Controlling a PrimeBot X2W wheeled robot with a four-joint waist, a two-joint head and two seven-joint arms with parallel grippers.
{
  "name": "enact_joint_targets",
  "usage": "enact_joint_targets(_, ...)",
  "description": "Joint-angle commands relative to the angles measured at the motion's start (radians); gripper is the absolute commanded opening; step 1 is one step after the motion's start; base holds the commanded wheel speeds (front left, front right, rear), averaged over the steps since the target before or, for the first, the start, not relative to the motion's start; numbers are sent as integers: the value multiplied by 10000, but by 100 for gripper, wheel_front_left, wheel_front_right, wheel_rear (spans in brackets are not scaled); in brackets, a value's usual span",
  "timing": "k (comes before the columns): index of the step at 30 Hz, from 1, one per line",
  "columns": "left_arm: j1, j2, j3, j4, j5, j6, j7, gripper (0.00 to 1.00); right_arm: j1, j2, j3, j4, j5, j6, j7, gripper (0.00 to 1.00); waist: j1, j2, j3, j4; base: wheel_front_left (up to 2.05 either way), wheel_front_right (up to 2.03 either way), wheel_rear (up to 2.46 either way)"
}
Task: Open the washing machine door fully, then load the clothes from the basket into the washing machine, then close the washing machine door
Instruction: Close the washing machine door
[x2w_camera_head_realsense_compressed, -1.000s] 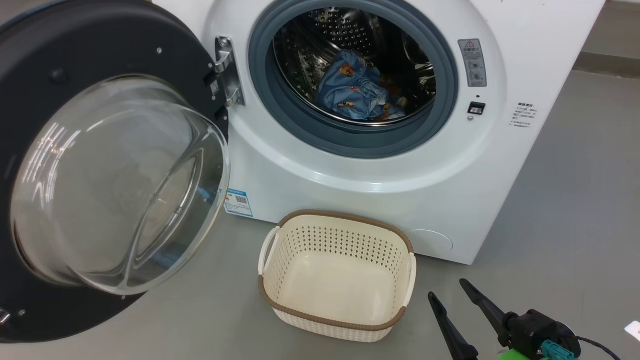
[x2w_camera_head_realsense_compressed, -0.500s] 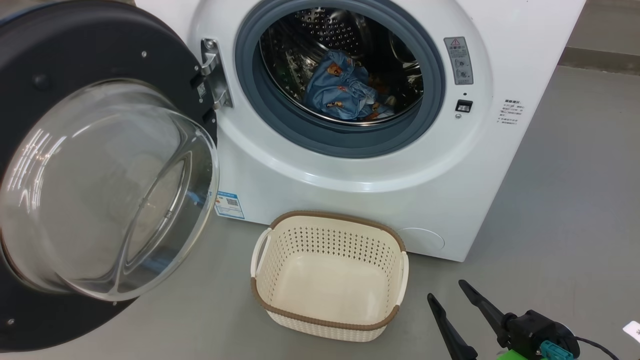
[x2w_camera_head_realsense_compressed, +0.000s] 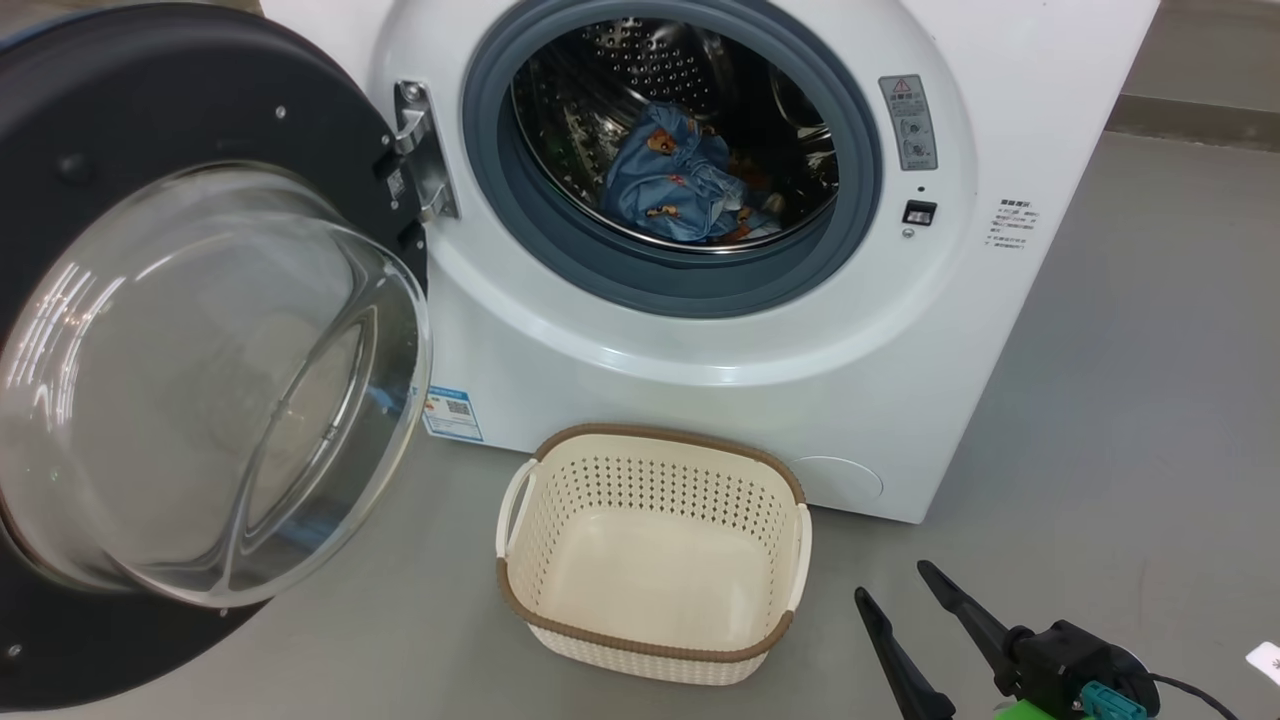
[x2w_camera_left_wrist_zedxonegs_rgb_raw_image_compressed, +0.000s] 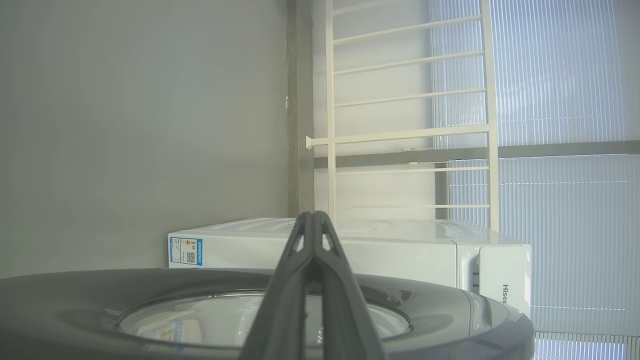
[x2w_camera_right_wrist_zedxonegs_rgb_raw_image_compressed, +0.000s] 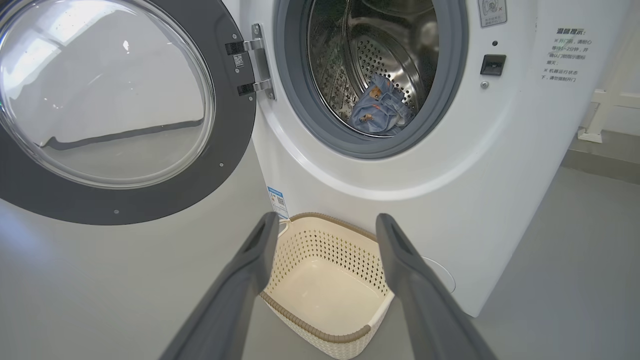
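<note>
Clothes of light blue fabric with orange bear prints (x2w_camera_head_realsense_compressed: 665, 180) lie bunched at the bottom of the perforated steel drum (x2w_camera_head_realsense_compressed: 650, 60), inside the big white front-loading washing machine (x2w_camera_head_realsense_compressed: 700, 380). From the right wrist we see the same bundle (x2w_camera_right_wrist_zedxonegs_rgb_raw_image_compressed: 380, 107) low in the machine's (x2w_camera_right_wrist_zedxonegs_rgb_raw_image_compressed: 400, 200) opening, behind the grey rubber seal (x2w_camera_head_realsense_compressed: 680, 290).

We find the large round glossy black door (x2w_camera_head_realsense_compressed: 150, 90) swung wide open to the left of the machine, hanging on its metal hinge (x2w_camera_head_realsense_compressed: 420, 150). Its bulging clear glass window (x2w_camera_head_realsense_compressed: 200, 380) faces out toward us.

On the grey floor (x2w_camera_head_realsense_compressed: 1150, 400) just in front of the machine stands the small cream plastic basket with perforated sides and a brown woven-look rim (x2w_camera_head_realsense_compressed: 650, 490). Its bare cream bottom shows, and it stands close to the machine's front, apart from the door.

Our right gripper (x2w_camera_head_realsense_compressed: 891, 580) hovers in front of the machine, to the right of the basket. Its two long dark fingers are spread wide with nothing between them. Through its own camera this gripper (x2w_camera_right_wrist_zedxonegs_rgb_raw_image_compressed: 327, 220) points at the basket (x2w_camera_right_wrist_zedxonegs_rgb_raw_image_compressed: 325, 300) and the machine's front.

Our left gripper (x2w_camera_left_wrist_zedxonegs_rgb_raw_image_compressed: 312, 216) has its fingers pressed tightly together and holds nothing. It points across the door's (x2w_camera_left_wrist_zedxonegs_rgb_raw_image_compressed: 450, 310) dark outer face toward the machine (x2w_camera_left_wrist_zedxonegs_rgb_raw_image_compressed: 400, 250); we cannot tell whether it touches the door.
</note>
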Motion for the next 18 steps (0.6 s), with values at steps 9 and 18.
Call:
enact_joint_targets(9, 388, 515, -334, -547, -145, 322, 1881, 0, -290, -69, 223, -190, 135, 14, -48, 100, 0, -1, -38, -102, 0, 0, 0)
enact_joint_targets(18, 1049, -30, -685, -2219, -265, 912, 3172, 0, -186, 34, 84, -234, 94, 14, -48, 100, 0, -1, -38, 14, 0, 0, 0)
